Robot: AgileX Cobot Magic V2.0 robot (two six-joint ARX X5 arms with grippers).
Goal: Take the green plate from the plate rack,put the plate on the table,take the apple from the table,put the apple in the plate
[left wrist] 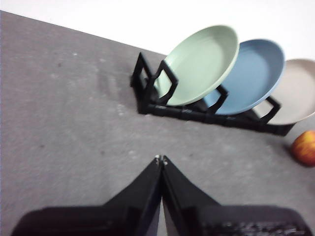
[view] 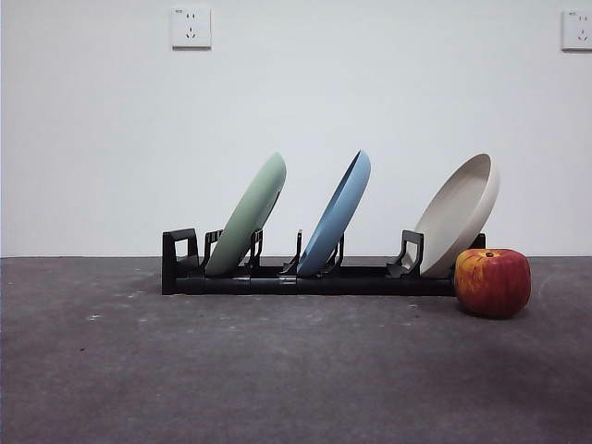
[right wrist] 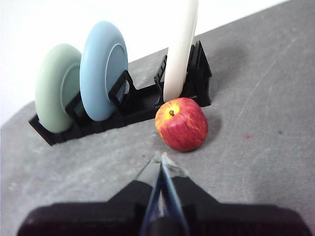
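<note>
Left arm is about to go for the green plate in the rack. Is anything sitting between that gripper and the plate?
Nothing visible. In the left wrist view, only bare table lies between the left gripper, jaws shut, and the green plate at the end of the rack. The blue plate stands behind it.

The left gripper (left wrist: 161,159) is matte black plastic, its two wedge-shaped jaws tapering from a broad blurred base to pale-flecked tips. The right gripper (right wrist: 161,157) is the same black wedge shape, with a bluish sheen along its inner jaw edges.
</note>
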